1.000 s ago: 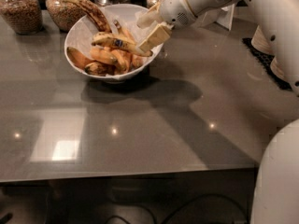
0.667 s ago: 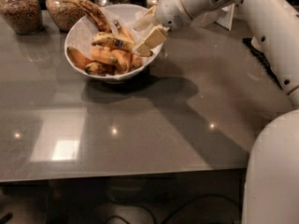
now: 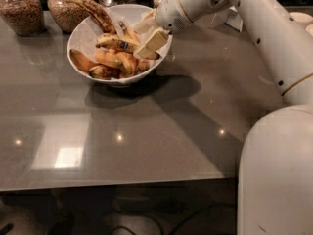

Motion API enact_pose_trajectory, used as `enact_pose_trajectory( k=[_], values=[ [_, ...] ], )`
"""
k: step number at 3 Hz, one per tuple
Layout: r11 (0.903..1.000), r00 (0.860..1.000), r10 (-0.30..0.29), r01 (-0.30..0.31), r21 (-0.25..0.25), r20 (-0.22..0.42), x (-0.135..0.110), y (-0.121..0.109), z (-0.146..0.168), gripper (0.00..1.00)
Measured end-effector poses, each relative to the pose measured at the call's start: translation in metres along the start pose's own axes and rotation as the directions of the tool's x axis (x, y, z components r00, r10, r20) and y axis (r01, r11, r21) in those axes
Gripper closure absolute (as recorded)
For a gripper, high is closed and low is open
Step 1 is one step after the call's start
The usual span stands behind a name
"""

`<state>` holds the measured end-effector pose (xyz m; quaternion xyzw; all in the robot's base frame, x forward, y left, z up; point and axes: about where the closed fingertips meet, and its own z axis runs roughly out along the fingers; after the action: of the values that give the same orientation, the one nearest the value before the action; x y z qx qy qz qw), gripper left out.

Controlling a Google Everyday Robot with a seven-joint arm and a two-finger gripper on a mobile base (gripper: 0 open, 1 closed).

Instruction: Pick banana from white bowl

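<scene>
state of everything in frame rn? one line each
white bowl, upright on the table, holding several bananas.
end effector, open, reaching into the white bowl from its right, nothing gripped.
banana, lying on top of the pile in the bowl, not lifted.
blackened banana, propped against the bowl's back rim.
glass jars, upright, filled.

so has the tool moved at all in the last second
Yes. The tool, over the right rim of the white bowl, has shifted slightly left, further in toward the banana, judged against the bowl's rim.
</scene>
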<state>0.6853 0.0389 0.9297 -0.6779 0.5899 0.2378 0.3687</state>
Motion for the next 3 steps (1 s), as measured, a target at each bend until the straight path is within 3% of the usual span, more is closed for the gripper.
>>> enact_pose_trajectory(
  k=[2, 3],
  values=[
    [0.9989, 1.0, -0.002, 0.002, -0.046, -0.003, 0.004, -0.001, 0.022, 0.4],
    [0.998, 1.0, 0.001, -0.001, -0.063, -0.005, 0.005, 0.003, 0.026, 0.58]
  ],
)
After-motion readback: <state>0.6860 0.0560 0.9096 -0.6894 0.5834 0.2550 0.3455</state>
